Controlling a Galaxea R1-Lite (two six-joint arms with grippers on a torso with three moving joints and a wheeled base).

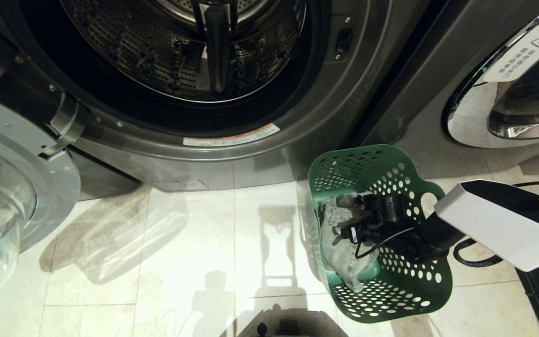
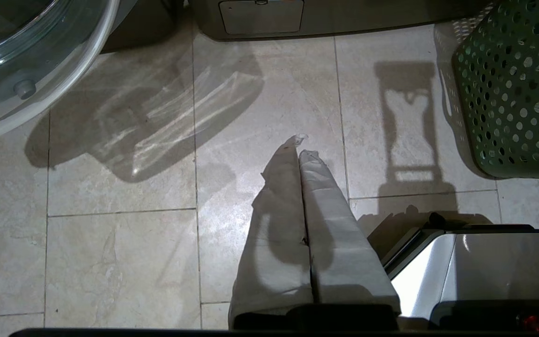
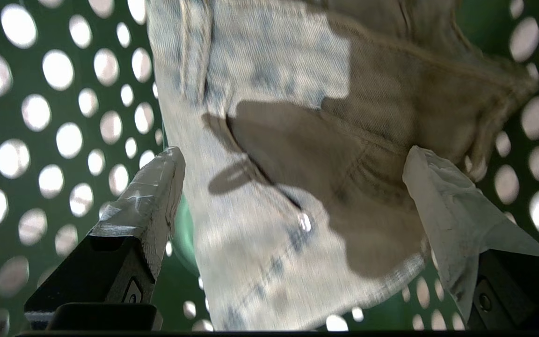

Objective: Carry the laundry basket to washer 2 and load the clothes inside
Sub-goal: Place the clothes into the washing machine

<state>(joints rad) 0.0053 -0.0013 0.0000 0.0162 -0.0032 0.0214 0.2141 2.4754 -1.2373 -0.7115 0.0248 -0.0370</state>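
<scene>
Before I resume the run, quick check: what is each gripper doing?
Left gripper: shut, holding nothing, above the floor tiles.
Right gripper: open, inside the laundry basket, fingers either side of the denim clothes, not gripping.

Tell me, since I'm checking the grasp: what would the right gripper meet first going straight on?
Most likely the denim: the right gripper points at it, fingers open to either side, inside the basket. The remaining gap is unclear.
</scene>
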